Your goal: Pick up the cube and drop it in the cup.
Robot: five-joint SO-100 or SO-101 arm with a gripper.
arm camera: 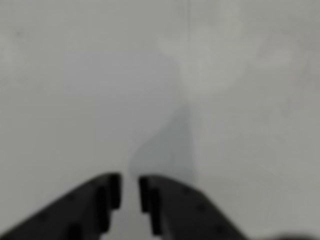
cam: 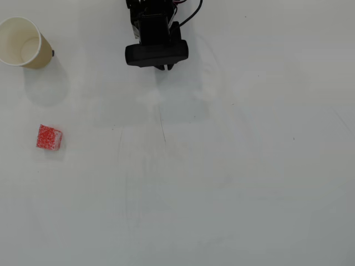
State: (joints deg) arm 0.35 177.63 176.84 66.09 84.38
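Note:
The small red cube (cam: 49, 137), speckled with white, lies on the white table (cam: 233, 166) at the left in the overhead view. The cream paper cup (cam: 23, 42) stands upright at the top left, above the cube, its white inside showing nothing in it. My black arm is folded at the top centre, with the gripper (cam: 164, 67) far to the right of both. In the wrist view the gripper (arm camera: 130, 182) points at bare table, its two black fingers (arm camera: 107, 192) almost together with only a thin slit and nothing between them. Cube and cup are outside the wrist view.
A black cable (cam: 191, 15) runs off the arm's base at the top edge. A faint line (cam: 162, 124) and smudges mark the table surface below the arm.

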